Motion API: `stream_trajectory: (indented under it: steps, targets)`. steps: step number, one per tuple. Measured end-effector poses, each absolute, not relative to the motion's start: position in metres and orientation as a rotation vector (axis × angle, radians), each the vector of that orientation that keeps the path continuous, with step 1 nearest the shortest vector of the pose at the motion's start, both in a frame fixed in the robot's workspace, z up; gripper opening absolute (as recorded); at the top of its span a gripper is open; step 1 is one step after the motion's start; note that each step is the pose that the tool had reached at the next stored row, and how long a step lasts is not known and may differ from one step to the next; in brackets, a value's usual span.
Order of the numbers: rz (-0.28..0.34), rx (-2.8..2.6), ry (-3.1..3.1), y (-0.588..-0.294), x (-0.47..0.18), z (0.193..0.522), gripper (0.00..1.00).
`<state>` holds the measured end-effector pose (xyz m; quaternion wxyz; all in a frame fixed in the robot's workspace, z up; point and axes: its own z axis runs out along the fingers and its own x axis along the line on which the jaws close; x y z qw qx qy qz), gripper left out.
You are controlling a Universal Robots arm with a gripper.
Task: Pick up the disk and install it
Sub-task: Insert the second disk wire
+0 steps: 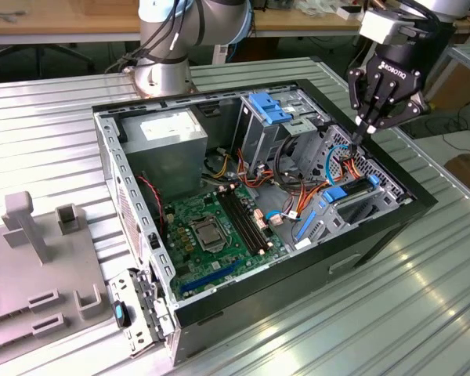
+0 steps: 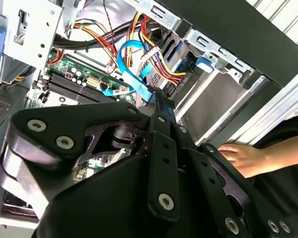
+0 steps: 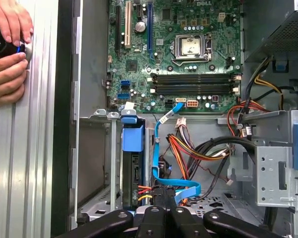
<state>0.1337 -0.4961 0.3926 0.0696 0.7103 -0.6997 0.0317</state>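
Note:
The disk (image 3: 135,171) stands on edge in the drive bay of the open computer case (image 1: 133,196). Its blue carrier tab (image 3: 132,137) sits on top, and red and yellow wires run to its end. In the exterior view the blue carrier (image 1: 334,193) lies in the bay at the case's right end. My gripper (image 1: 365,130) hangs over that end with its black fingers drawn together to a point. In both wrist views the gripper (image 3: 161,194) (image 2: 161,101) is shut, its tips among the cables right beside the disk's connector end. I see nothing held between them.
A blue flat cable (image 3: 156,148) and bundled wires cross the space around the fingertips. The motherboard (image 1: 211,227), grey power-supply box (image 1: 168,133) and a metal cage with blue tabs (image 1: 270,110) fill the case. A person's hands (image 3: 7,49) rest on the table beside the case.

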Motion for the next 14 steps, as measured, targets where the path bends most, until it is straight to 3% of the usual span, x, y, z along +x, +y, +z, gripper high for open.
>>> stream_trajectory:
  steps: [2, 4, 7, 10, 12, 14]
  targets:
    - [0.096, 2.138, -2.106, -0.496, 0.134, 0.393, 0.11]
    - [0.096, 2.138, -2.106, -0.496, 0.134, 0.393, 0.24]
    - [0.096, 2.138, -2.106, -0.494, 0.134, 0.392, 0.25]
    - [0.095, 2.138, -2.106, -0.489, 0.134, 0.392, 0.39]
    - [0.103, 2.134, -2.101, -0.486, 0.134, 0.391, 0.39]
    - [0.151, 2.108, -2.077, -0.477, 0.134, 0.391, 0.39]
